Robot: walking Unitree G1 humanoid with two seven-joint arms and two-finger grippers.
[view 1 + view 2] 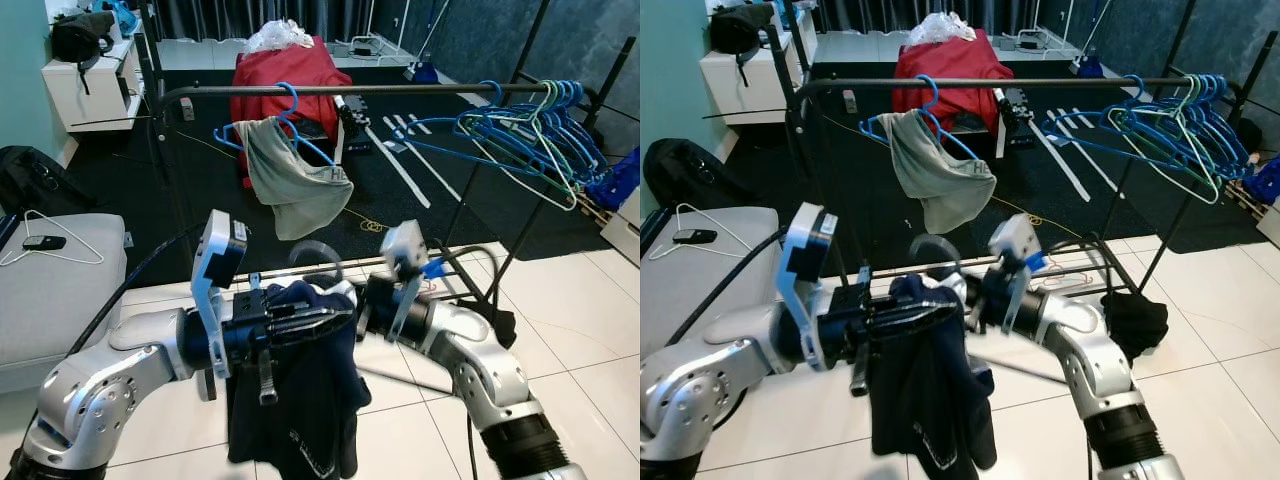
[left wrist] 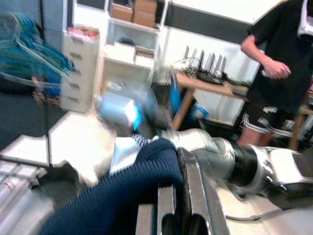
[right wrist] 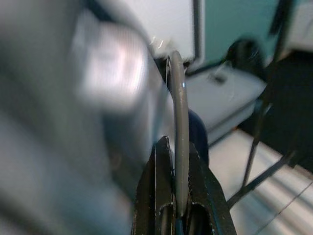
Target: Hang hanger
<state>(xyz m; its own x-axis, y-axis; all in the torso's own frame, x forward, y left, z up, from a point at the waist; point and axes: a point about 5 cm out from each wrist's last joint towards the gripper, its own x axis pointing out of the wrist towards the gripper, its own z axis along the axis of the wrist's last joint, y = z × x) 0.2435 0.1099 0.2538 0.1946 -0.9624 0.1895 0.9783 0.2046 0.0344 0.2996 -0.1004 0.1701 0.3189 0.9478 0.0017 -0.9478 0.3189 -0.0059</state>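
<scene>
Below rail (image 1: 330,90), the left claw pinches the sweater, the right its hanger (image 1: 318,252).

I see a navy garment (image 1: 300,400) of matt, ribbed knit cloth draped over my left hand (image 1: 318,318), whose fingers look like hard black plastic. My right hand (image 3: 177,208) pinches a smooth grey hanger hook (image 3: 179,132). The rail (image 1: 350,90) is dark matt metal, the floor (image 1: 590,330) glossy white tile.
</scene>
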